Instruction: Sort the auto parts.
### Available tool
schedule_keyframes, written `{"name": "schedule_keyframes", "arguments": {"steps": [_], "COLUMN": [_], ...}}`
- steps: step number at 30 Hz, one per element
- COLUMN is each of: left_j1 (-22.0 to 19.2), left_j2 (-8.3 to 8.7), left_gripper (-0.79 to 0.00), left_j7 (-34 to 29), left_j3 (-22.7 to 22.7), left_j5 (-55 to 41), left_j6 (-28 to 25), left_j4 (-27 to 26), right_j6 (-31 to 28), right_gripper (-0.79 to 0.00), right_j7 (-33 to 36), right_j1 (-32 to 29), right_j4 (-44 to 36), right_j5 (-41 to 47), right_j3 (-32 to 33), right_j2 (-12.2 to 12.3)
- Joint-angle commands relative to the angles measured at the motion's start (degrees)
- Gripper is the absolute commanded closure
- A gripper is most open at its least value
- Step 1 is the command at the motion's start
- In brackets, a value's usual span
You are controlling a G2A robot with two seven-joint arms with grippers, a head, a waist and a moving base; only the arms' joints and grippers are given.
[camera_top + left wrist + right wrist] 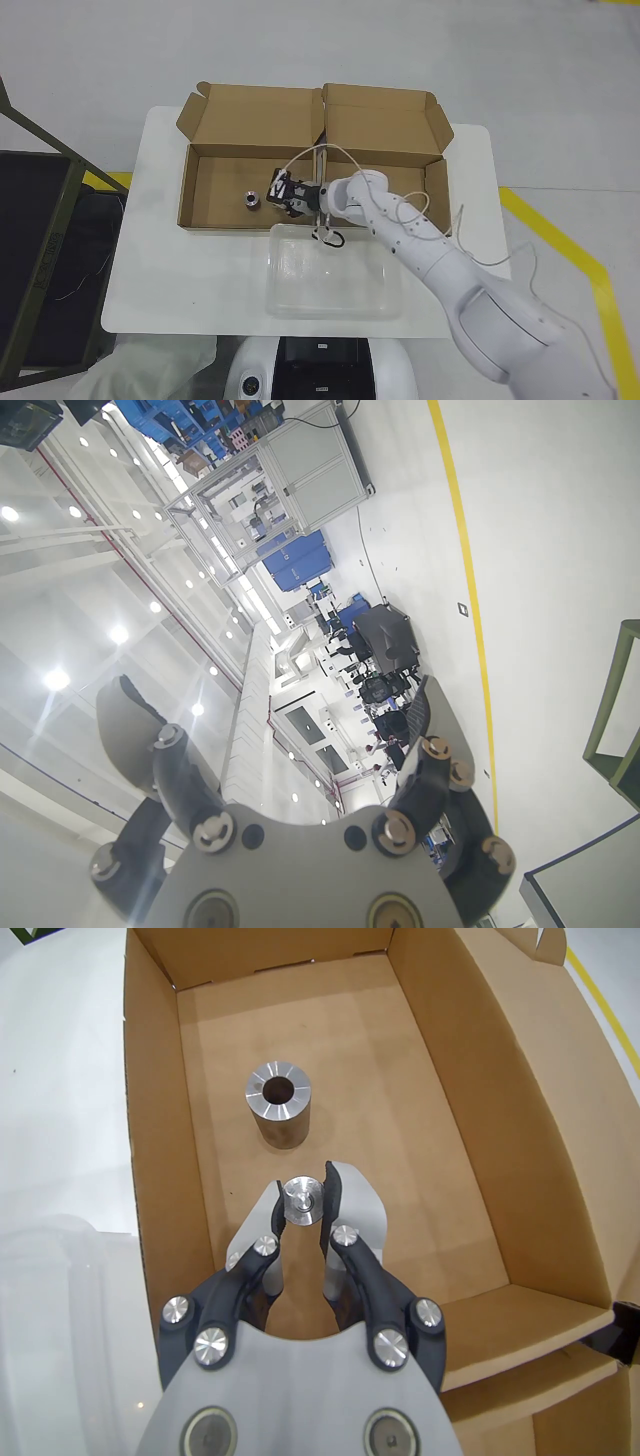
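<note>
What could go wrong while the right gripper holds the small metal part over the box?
1. The right gripper pinches the small metal part only at its tips, so it might slip.
2. The upright hollow sleeve stands close by in the cardboard box; a released part could roll into it or tip it.

A white table (160, 250) stands beside what looks like a dark green-framed cart (40, 260), yellow floor tape (553, 230) nearby.
</note>
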Motion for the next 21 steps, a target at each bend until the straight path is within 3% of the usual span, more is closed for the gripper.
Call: {"name": "schedule_keyframes", "arguments": {"steps": [1,3,7,14,21], "left_j1": [0.0,0.0,0.0,0.0,0.0], "left_j2": [0.0,0.0,0.0,0.0,0.0], "left_gripper": [-0.785,-0.785,-0.785,-0.785,-0.785], "left_j7": [0.0,0.0,0.0,0.0,0.0], "left_j3": [0.0,0.0,0.0,0.0,0.0], "left_j5": [0.0,0.0,0.0,0.0,0.0], "left_j6": [0.0,0.0,0.0,0.0,0.0], "left_j4": [0.0,0.0,0.0,0.0,0.0], "right_j6": [-0.04,-0.08,-0.31,0.08,0.77], "right_gripper": [-0.182,-0.302,-0.36,-0.379,-0.388], "right_j7": [-0.15,-0.4,-1.12,-3.9,-8.1], "right_j1": [0.23,0.45,0.86,1.54,1.72], "right_j4": [0.69,1.41,2.55,3.09,0.47], "right_j5": [-0.08,-0.23,-0.67,-1.27,-2.4], "right_j3": [-0.12,-0.25,-0.45,0.22,2.84], "right_j2": [-0.31,-0.67,-1.27,-1.72,-0.55]}}
